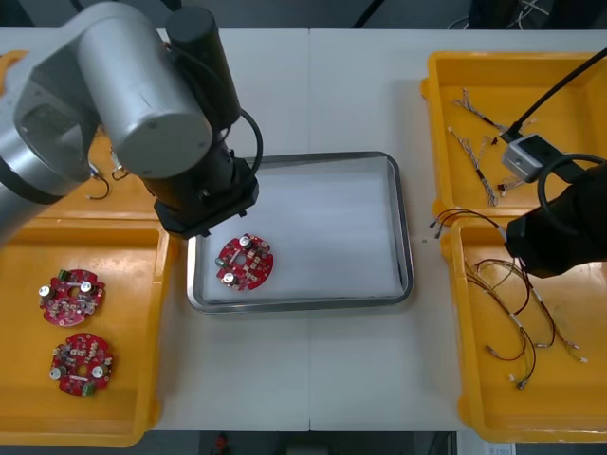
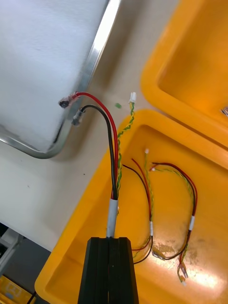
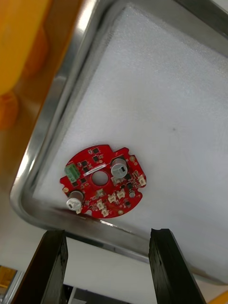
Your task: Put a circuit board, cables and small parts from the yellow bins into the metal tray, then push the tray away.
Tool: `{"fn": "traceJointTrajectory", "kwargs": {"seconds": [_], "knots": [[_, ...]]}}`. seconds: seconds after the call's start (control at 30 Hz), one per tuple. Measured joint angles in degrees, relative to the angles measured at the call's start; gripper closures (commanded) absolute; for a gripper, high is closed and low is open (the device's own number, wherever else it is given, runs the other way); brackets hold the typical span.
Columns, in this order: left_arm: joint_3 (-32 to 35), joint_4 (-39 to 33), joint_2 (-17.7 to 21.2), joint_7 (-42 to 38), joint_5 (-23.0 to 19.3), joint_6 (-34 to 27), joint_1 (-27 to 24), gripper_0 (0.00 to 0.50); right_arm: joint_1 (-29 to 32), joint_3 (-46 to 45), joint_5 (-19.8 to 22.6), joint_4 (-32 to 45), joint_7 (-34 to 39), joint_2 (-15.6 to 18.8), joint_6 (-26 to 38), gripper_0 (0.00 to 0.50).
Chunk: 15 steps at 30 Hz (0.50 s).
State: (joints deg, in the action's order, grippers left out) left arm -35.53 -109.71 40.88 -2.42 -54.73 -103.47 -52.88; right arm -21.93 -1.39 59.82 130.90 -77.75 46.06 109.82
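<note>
One circuit board (image 3: pixel 102 181) sits in the near-left corner of the metal tray (image 1: pixel 403 227) by the wide-open, empty left gripper (image 3: pixel 108 232); right gripper (image 2: pixel 110 240), clamped on a red-and-black cable (image 2: pixel 112 142) above the near right yellow bin (image 2: pixel 61 237), may snag its dangling ends on the tray rim if carried low.

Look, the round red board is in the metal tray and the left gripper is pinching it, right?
Not pinching. The circuit board does lie in the metal tray, but the left gripper is open, off the board, as the left wrist view shows. The right gripper holds a red and black cable over a yellow bin.
</note>
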Motion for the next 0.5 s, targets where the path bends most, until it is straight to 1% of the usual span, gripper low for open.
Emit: {"fn": "traceJointTrajectory", "kwargs": {"seconds": [0.13, 0.23, 0.37, 0.5], "knots": [[3.0, -0.7, 4.5, 0.8, -8.0, -2.2, -1.7, 0.000, -4.2, 5.6, 0.2, 1.3, 0.0, 0.3, 0.0, 0.500], [5.8, -0.7, 7.5, 4.9, -12.4, -3.4, -2.2, 0.000, -7.9, 10.1, 0.5, 1.6, 0.0, 0.3, 0.0, 0.500], [9.1, -0.6, 11.3, 16.9, -17.2, -3.8, -2.2, 0.000, -13.7, 17.7, 0.3, 1.6, 0.0, 0.4, 0.0, 0.500], [10.4, -0.4, 14.5, 28.5, -19.4, -4.0, -2.2, 0.000, -19.5, 26.6, -2.0, 1.5, 0.0, 0.4, -1.4, 0.500]]}}
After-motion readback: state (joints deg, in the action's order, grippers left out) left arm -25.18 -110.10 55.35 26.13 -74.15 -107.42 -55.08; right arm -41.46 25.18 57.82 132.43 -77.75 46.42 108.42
